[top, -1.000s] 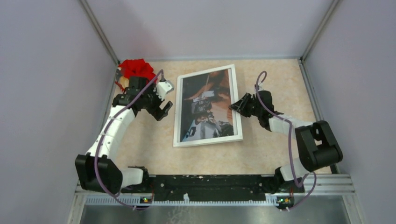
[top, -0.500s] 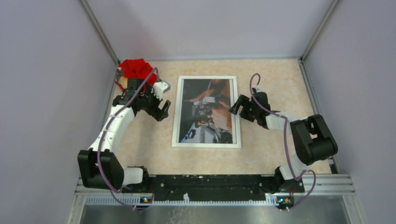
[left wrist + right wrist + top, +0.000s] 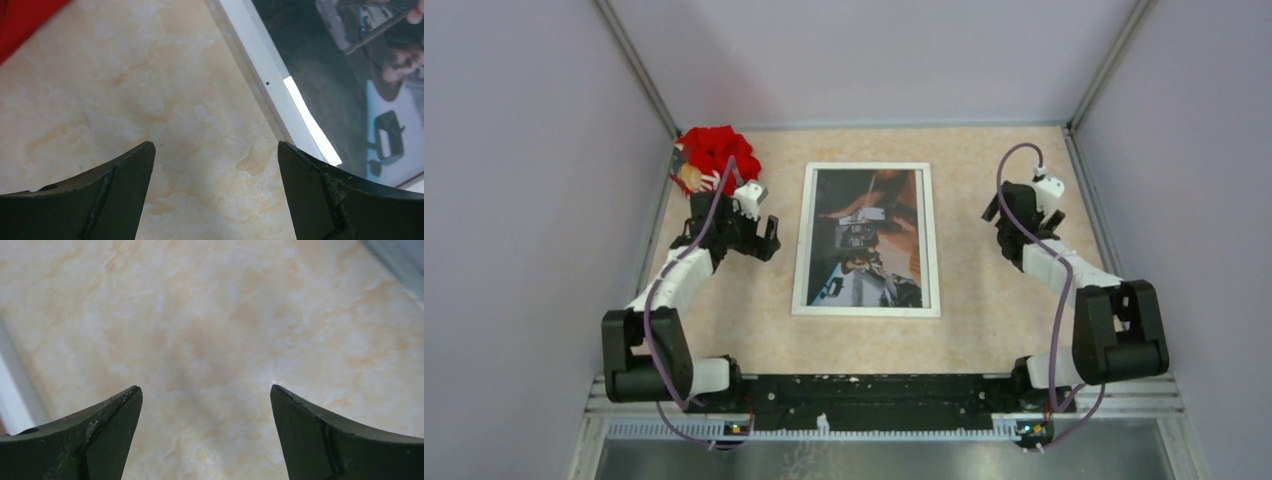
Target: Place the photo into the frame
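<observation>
The white frame [image 3: 801, 240] lies flat and square in the middle of the table, and the dark photo [image 3: 869, 235] shows face up inside its rails. My left gripper [image 3: 762, 238] hovers open just left of the frame, touching nothing. In the left wrist view its gripper [image 3: 215, 145] is over bare marble, with the frame's white rail [image 3: 260, 65] and the photo [image 3: 345, 85] to the upper right. My right gripper [image 3: 1002, 210] stands open well to the right of the frame. The right wrist view shows that gripper [image 3: 206, 387] over bare marble.
A red object [image 3: 714, 148] sits in the back left corner, close behind the left gripper; it also shows as a red patch [image 3: 20, 17] in the left wrist view. Grey walls enclose the table, with a metal rail [image 3: 1084, 190] along the right side.
The right gripper let go of the frame's right rail, opened and drew back to the right. The frame dropped from tilted to flat and square. The left gripper moved lower.
</observation>
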